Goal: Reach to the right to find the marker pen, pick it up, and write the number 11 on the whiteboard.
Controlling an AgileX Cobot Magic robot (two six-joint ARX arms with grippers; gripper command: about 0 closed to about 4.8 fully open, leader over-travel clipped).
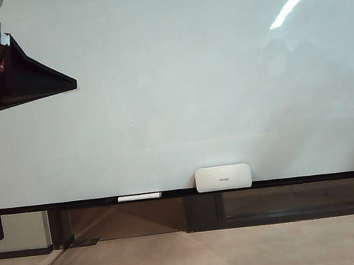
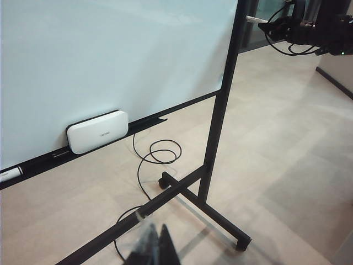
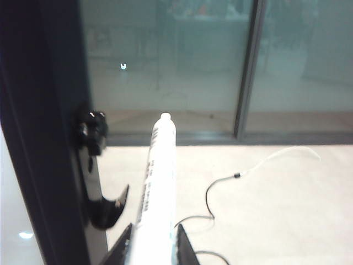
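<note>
The whiteboard (image 1: 170,81) is a wide glossy sheet, pale bluish-white, mirroring ceiling lights; its black bottom rail (image 1: 301,179) serves as landmark. High above the rail's left end hangs the left gripper (image 1: 60,84), a matte black wedge; in its wrist view only dark finger tips (image 2: 157,248) show, close together, and I cannot tell whether they are parted. On the rail left of centre lies a thin white stick (image 1: 138,196) with a dark end. Just right of it a smooth white rounded box (image 1: 223,177) leans on the board. Beyond the rail's right end, the right gripper (image 3: 153,245) has its jaws closed around the marker pen (image 3: 157,182), a slim white-grey barrel, beside a black frame post (image 3: 49,132). Pale floor (image 1: 200,260), cables, glass walls.
</note>
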